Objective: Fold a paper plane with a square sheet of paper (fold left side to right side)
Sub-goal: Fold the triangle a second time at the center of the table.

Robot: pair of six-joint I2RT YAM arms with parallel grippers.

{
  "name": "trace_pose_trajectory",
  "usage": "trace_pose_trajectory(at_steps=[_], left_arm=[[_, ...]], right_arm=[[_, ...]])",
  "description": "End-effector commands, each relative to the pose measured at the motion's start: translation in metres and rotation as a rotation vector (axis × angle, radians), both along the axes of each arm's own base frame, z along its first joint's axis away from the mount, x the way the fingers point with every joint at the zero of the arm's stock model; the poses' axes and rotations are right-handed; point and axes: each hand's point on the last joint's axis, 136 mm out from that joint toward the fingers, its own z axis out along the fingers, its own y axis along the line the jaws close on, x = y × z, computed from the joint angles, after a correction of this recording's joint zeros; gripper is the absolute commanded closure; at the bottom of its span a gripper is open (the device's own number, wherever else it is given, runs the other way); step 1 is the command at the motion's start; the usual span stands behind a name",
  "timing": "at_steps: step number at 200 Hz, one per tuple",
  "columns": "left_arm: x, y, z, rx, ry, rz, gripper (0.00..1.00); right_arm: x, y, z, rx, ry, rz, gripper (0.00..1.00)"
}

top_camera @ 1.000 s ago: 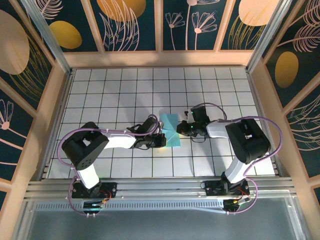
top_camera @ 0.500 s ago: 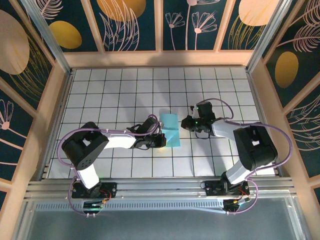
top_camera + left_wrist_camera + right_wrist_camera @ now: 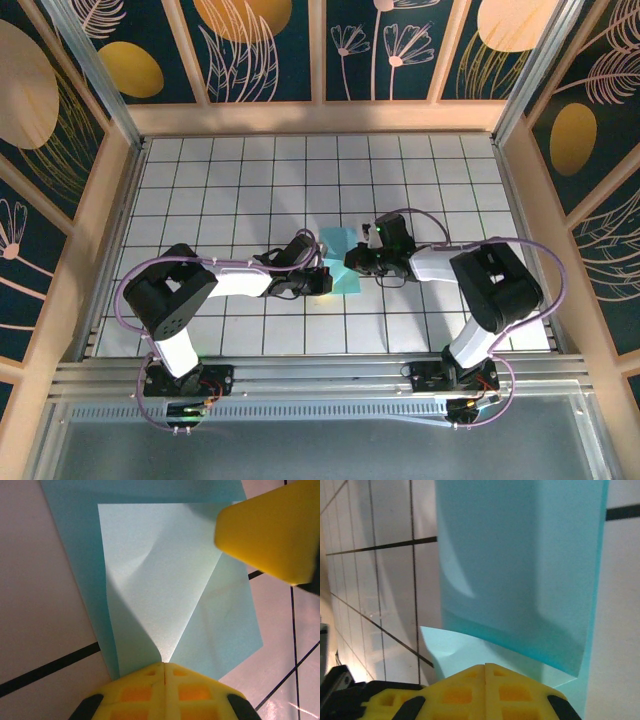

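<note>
While the left gripper (image 3: 324, 279), jaws together, seems to pin the partly folded paper (image 3: 337, 244) flat on the mid-table tiles (image 3: 260, 200), the right gripper (image 3: 351, 262), also closed empty, moves just over it, likely to press a crease.

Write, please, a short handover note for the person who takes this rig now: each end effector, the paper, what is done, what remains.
Left end effector: shut, tips at the edge of the paper, where two creases meet.
Right end effector: shut, tips at the opposite side of the paper.
Paper: in the middle of the table, between both arms.
Done: some folds; flaps overlap.
Left: the remaining folds.
</note>
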Motion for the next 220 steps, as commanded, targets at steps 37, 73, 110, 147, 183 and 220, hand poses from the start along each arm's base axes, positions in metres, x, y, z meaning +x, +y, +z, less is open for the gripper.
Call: trace_pose_trajectory(at_steps=[37,73,110,147,183,220], left_arm=[[-0.01,0.011,-0.008,0.065,0.062,-0.006,1.0],[0.003,-0.006,0.022,-0.005,0.015,-0.015,1.0],[0.017,-0.015,0.034,-0.077,0.01,-0.01,1.0],[0.023,-0.027,0.033,-0.094,0.013,-0.041,1.0],[0.025,-0.031,0.025,-0.082,0.022,-0.061,1.0],[0.025,-0.031,0.013,-0.071,0.039,-0.058,1.0]], right_arm=[[-0.003,-0.013,-0.028,-0.125,0.051,-0.016,1.0],[-0.012,-0.019,-0.04,-0.155,0.089,-0.015,1.0],[-0.015,-0.021,-0.042,-0.162,0.1,-0.018,1.0],[-0.017,-0.022,-0.044,-0.162,0.107,-0.017,1.0],[-0.018,-0.02,-0.045,-0.157,0.114,-0.019,1.0],[-0.02,-0.021,-0.048,-0.168,0.122,-0.019,1.0]])
